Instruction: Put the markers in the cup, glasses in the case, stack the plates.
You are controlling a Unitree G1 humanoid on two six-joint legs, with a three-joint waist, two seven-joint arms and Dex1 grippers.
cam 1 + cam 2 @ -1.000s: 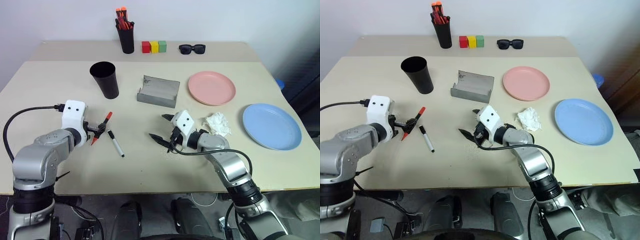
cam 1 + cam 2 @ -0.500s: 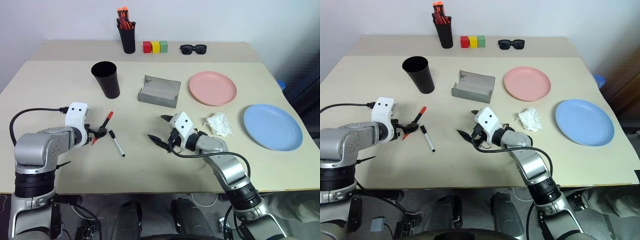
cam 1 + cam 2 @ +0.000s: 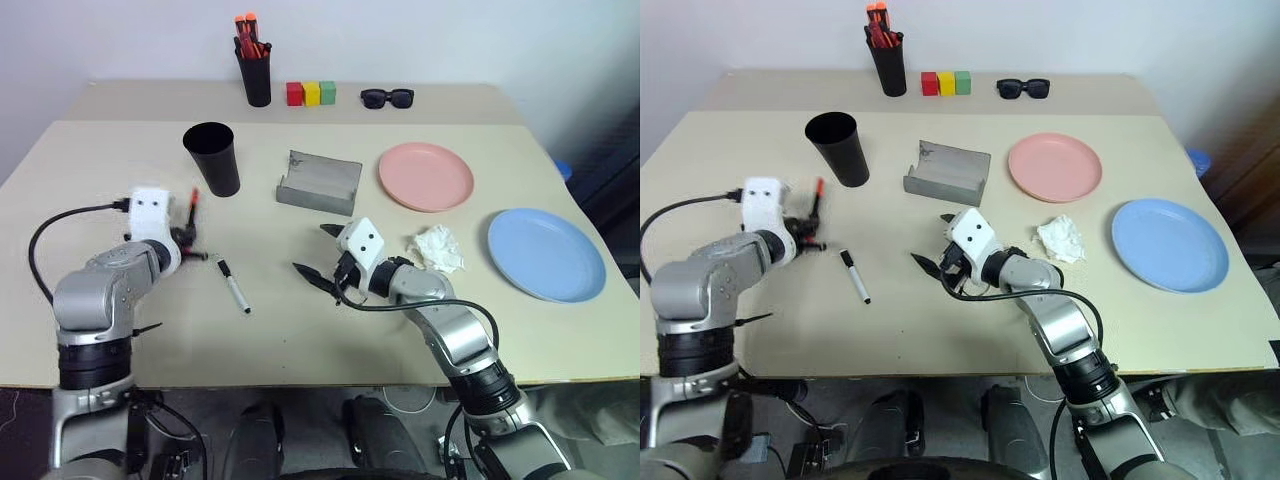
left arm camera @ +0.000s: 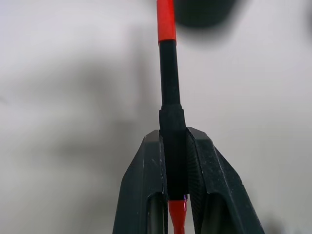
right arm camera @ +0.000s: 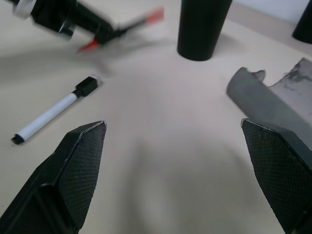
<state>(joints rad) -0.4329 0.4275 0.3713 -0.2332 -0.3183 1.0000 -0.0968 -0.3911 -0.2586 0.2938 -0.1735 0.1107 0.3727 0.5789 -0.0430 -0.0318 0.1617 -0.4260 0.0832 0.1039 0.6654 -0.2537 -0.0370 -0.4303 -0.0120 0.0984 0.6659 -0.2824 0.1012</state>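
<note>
Now the left gripper pinches the red marker by its black middle, above the table's left side near the cup. It could slip or miss the rim. The right gripper hangs spread wide.

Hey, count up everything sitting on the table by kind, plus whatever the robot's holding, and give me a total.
Markers: 2, red marker in the left gripper, white marker
Plates: 2, pink plate, blue plate
Black cup: 1
Pen pot: 1
Grey case: 1
Sunglasses: 1
Coloured blocks: 3
Crumpled tissue: 1
Total: 12
</note>
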